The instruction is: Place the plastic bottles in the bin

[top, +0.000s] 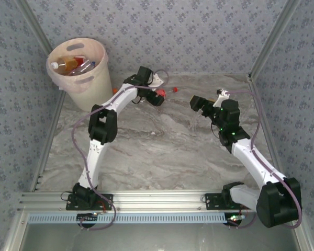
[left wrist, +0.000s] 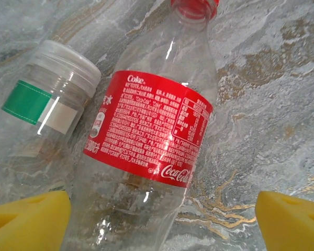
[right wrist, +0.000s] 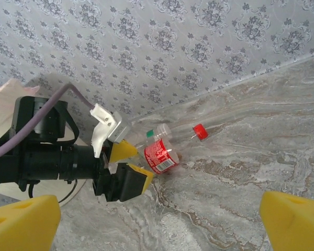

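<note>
Coke bottle [left wrist: 146, 141] lies on the marble table [top: 162, 151] near the back wall, your left gripper [left wrist: 159, 219] spread astride it. A green-labelled bottle [left wrist: 47, 104] lies just beside it, a red cap [right wrist: 200, 132] on the Coke bottle's neck. Your right gripper [right wrist: 159, 225] hangs wide open over bare tabletop. The bin [top: 89, 83] stands in the far-left corner.

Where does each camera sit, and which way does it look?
Top external: above and behind the arms, looking down on table and bin; both arms show.
Left wrist: on the left wrist, looking down at a Coke bottle; own fingertips show.
Right wrist: on the right wrist, looking toward the wall; own fingertips and left gripper show.
Shared: both wrist views show the Coke bottle.
</note>
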